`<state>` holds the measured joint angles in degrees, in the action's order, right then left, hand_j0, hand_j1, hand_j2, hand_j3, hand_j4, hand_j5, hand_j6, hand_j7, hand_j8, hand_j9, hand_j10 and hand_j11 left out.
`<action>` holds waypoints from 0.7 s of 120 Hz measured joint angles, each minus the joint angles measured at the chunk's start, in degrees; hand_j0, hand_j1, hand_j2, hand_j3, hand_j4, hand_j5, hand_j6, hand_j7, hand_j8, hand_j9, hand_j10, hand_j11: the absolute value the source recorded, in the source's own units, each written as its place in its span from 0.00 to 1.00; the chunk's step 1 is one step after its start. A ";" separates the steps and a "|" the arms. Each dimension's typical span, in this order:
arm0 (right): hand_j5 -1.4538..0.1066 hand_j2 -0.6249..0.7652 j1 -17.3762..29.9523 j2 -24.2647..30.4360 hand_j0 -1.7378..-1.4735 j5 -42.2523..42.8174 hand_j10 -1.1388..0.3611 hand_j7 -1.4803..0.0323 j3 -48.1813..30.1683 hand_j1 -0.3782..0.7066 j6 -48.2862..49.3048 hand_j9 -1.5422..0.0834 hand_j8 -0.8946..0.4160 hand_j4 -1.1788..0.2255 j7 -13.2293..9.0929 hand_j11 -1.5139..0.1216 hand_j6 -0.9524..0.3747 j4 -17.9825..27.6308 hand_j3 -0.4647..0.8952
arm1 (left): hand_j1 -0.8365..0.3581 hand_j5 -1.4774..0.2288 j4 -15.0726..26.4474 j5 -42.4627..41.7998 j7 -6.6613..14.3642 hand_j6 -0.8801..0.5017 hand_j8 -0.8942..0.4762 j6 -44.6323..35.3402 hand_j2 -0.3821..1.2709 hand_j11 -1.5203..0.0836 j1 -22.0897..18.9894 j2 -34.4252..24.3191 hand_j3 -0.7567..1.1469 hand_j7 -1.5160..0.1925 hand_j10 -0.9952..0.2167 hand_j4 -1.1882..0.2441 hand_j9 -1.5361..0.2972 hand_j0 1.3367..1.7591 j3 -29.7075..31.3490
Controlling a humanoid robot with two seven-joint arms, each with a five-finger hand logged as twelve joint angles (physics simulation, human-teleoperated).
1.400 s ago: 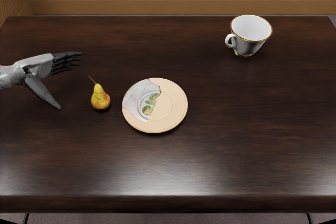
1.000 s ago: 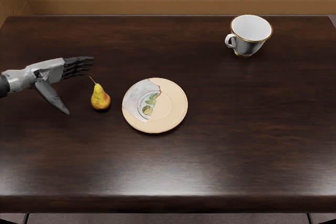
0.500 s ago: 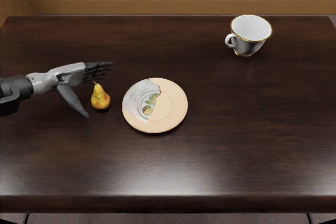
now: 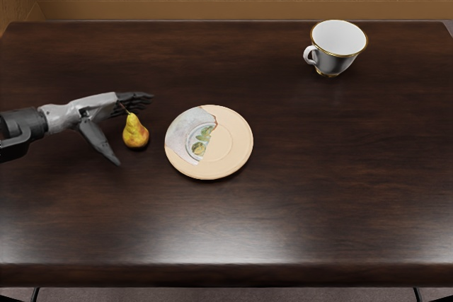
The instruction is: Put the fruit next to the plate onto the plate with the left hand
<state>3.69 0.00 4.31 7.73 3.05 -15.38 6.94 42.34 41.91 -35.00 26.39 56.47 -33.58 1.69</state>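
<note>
A small yellow-orange pear (image 4: 134, 133) stands upright on the dark table, just left of a cream plate (image 4: 233, 148) with a grey-green picture on its left half. My left hand (image 4: 117, 126) reaches in from the left edge and is open. Its dark fingers (image 4: 135, 97) stretch behind the pear's stem, and the thumb (image 4: 100, 143) points down in front, to the pear's left. The pear sits between fingers and thumb, and nothing closes on it. The right arm is out of view.
A white cup (image 4: 335, 48) with a gold rim stands at the back right of the table. The table's (image 4: 297, 203) front edge runs along the bottom of the view, and a tan wall rises behind its far edge.
My left hand has moved right across the table from the left edge until its fingers and thumb flank the pear. The pear, plate and cup have stayed put.
</note>
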 joint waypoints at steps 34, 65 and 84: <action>0.93 0.45 0.04 0.00 0.30 0.00 0.76 0.98 0.01 0.03 0.01 0.95 0.68 0.84 0.00 0.93 0.72 0.00 0.34 | 0.81 0.72 0.09 0.30 0.00 0.50 0.51 -1.35 0.26 0.80 -0.31 0.00 0.40 0.75 0.67 0.70 0.71 0.76 0.54; 0.93 0.45 0.07 0.00 0.30 -0.01 0.76 0.98 0.00 0.03 -0.04 0.95 0.68 0.84 0.00 0.93 0.72 0.00 0.34 | 0.74 0.68 0.79 0.32 0.00 0.45 0.47 -1.50 0.26 0.75 -0.35 -0.17 0.40 0.70 0.61 0.65 0.66 0.76 0.62; 0.93 0.45 0.05 0.00 0.30 -0.01 0.76 0.98 0.00 0.03 -0.06 0.95 0.68 0.84 0.00 0.93 0.72 0.00 0.34 | 0.73 0.66 0.97 0.33 0.00 0.44 0.45 -1.60 0.27 0.73 -0.40 -0.08 0.40 0.68 0.60 0.64 0.65 0.76 0.62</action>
<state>3.74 0.00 4.29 7.73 2.99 -15.38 6.94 43.32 42.24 -35.00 24.80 56.07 -33.66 2.31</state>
